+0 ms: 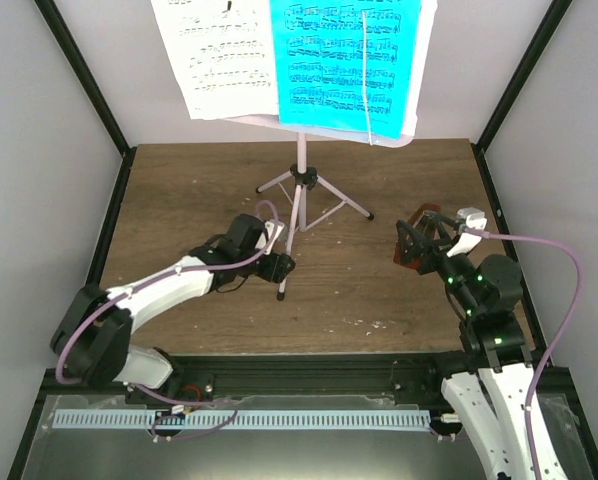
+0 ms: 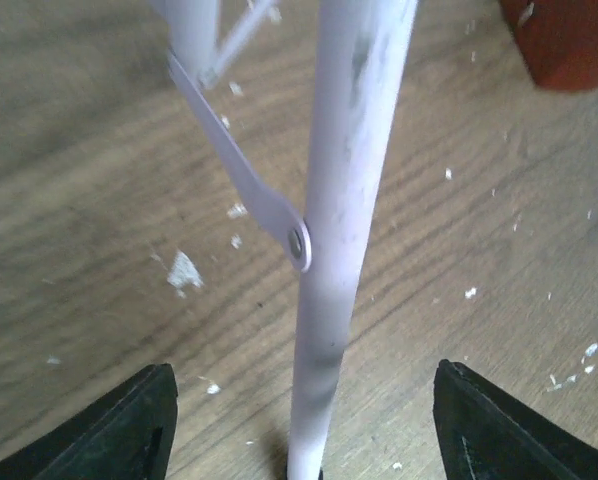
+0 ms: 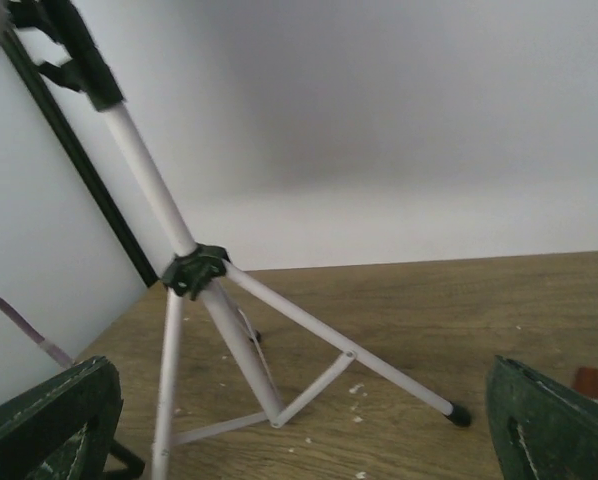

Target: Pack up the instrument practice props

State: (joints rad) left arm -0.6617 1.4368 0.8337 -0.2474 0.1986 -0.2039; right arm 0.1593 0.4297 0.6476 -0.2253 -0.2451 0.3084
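The pale pink tripod music stand (image 1: 300,195) stands mid-table. A white sheet (image 1: 219,60) and a cyan sheet (image 1: 344,65) cover its desk. My left gripper (image 1: 278,264) is open and above the table. Its black fingers (image 2: 129,425) sit on either side of the stand's near leg (image 2: 344,200) without touching it. My right gripper (image 1: 411,245) is open and empty, right of the stand and facing its legs (image 3: 234,340). The small brown metronome (image 1: 426,232) stands close by this gripper. Its corner shows in the left wrist view (image 2: 564,40) and at the edge of the right wrist view (image 3: 597,383).
The wooden table (image 1: 199,190) is flecked with white specks (image 2: 184,270). Grey walls with black frame posts (image 1: 94,95) close in the left, back and right. A black rail (image 1: 309,375) runs along the near edge by the arm bases.
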